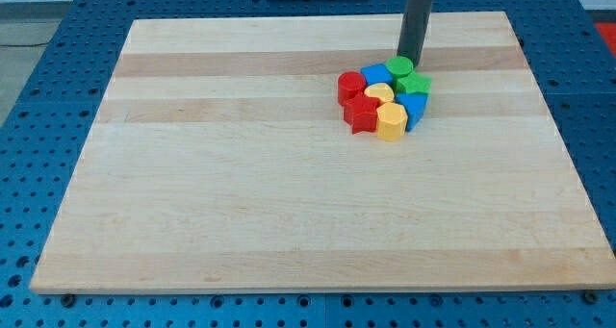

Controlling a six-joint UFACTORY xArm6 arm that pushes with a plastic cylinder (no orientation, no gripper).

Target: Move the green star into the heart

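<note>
The green star [415, 83] lies at the right side of a tight cluster of blocks in the upper right part of the wooden board [241, 203]. The yellow heart [379, 93] sits in the middle of the cluster, just left of the star and touching it or nearly so. My tip [411, 59] stands at the cluster's top edge, right behind a green round block [398, 66] and just above the green star. I cannot tell whether the tip touches the round block.
The same cluster holds a red round block [349, 86], a blue block [375, 74], another blue block [415, 106], a red star [363, 115] and a yellow block [391, 123]. All are packed together. The board's right edge is near.
</note>
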